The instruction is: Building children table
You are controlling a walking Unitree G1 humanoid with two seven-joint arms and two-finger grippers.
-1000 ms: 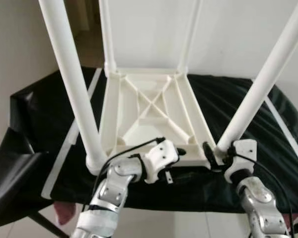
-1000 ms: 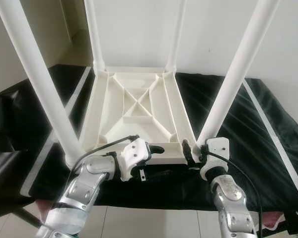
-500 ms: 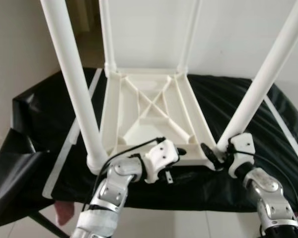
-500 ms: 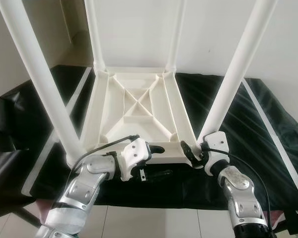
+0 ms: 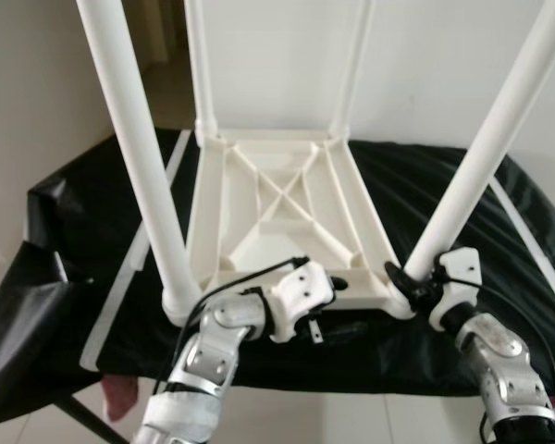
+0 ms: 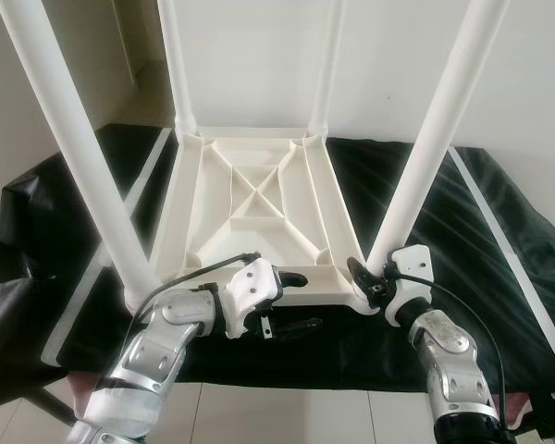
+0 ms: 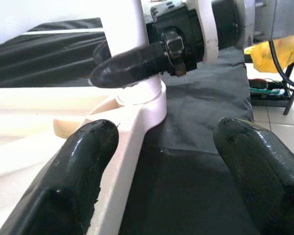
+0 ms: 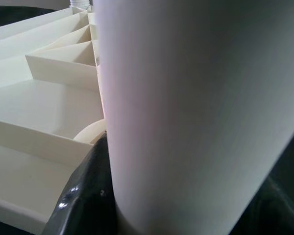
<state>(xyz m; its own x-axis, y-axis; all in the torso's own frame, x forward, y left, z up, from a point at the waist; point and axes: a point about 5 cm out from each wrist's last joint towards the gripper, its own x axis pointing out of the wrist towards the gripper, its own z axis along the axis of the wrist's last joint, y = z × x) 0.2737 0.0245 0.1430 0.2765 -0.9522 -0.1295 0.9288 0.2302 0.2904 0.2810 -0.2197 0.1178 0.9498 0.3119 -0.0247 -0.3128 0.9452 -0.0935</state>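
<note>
The white children's table [image 5: 277, 199] lies upside down on a black cloth, its legs pointing up. My left gripper [image 5: 350, 303] is open at the table's near rim [image 7: 132, 132], with one finger [image 7: 73, 166] inside the rim and the other [image 7: 255, 161] out over the cloth. My right gripper [image 5: 402, 282] is shut on the base of the near right leg [image 5: 486, 157]. In the right wrist view that leg [image 8: 196, 107] stands between the black fingers [image 8: 83, 196]. The near left leg [image 5: 139, 157] stands free.
The black cloth [image 5: 92, 203] covers a work table and hangs off its left end [image 5: 18, 314]. White stripes [image 5: 120, 277] run along its sides. A white wall is close behind, with tiled floor below the near edge. Yellow clutter [image 7: 284, 49] lies beyond the right side.
My right wrist has turned a little and its fingers have closed around the base of the near right leg. The left gripper and the table have stayed put.
</note>
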